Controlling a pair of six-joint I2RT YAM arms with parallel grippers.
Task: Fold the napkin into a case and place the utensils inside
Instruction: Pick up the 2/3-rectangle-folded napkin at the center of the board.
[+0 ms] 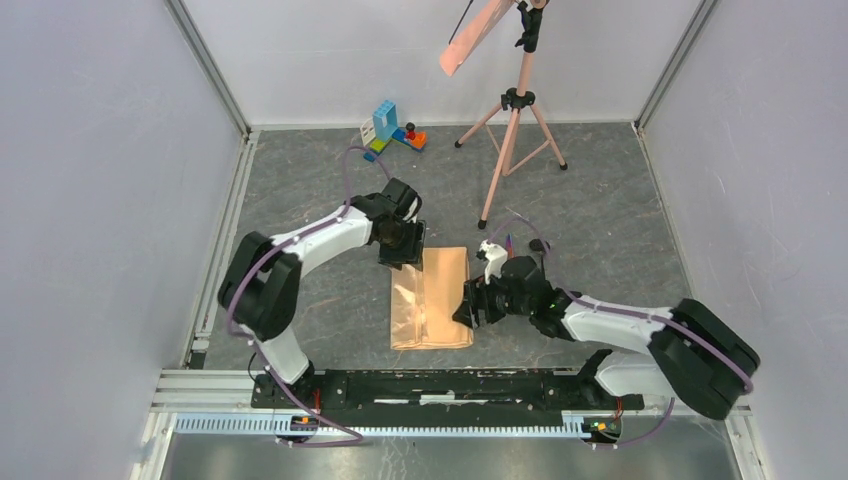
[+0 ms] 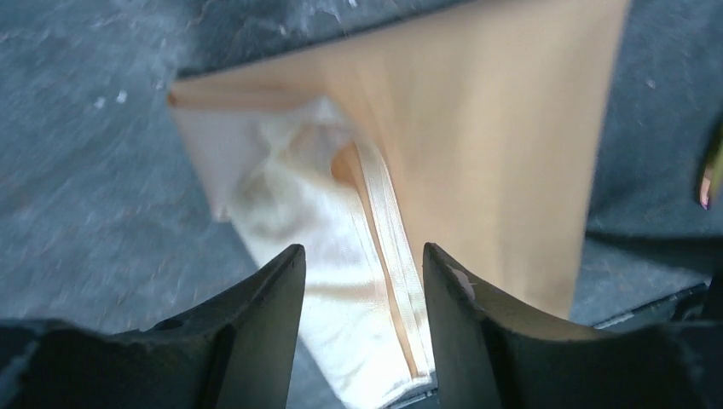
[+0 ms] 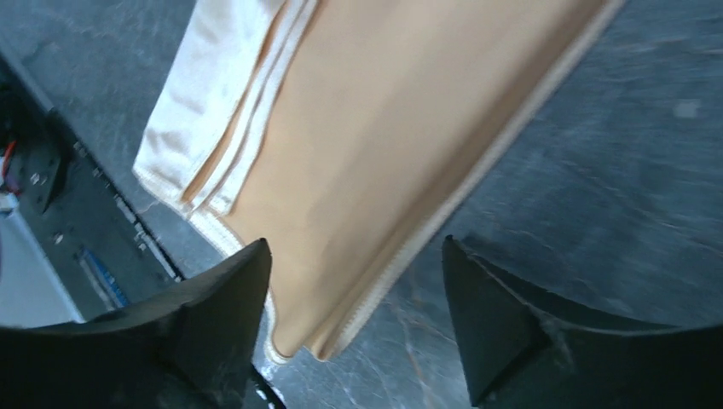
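The napkin (image 1: 430, 298) lies on the grey table as a peach-tan oblong folded in layers, with a paler, shiny flap along its left side. My left gripper (image 1: 403, 248) is open over its far left corner; in the left wrist view the jaws (image 2: 362, 251) stand apart over the pale flap of the napkin (image 2: 486, 128). My right gripper (image 1: 470, 305) is open at the napkin's right edge; its jaws (image 3: 354, 247) straddle the hemmed edge near a corner of the napkin (image 3: 384, 128). The utensils (image 1: 510, 243) lie just behind the right wrist and are mostly hidden. A purple-gold tip (image 2: 706, 179) shows in the left wrist view.
A pink tripod (image 1: 515, 120) with a salmon strip (image 1: 475, 35) stands at the back right. Coloured toy blocks (image 1: 392, 128) sit at the back centre. A black and metal rail (image 1: 430, 385) runs along the near edge. Walls close in both sides.
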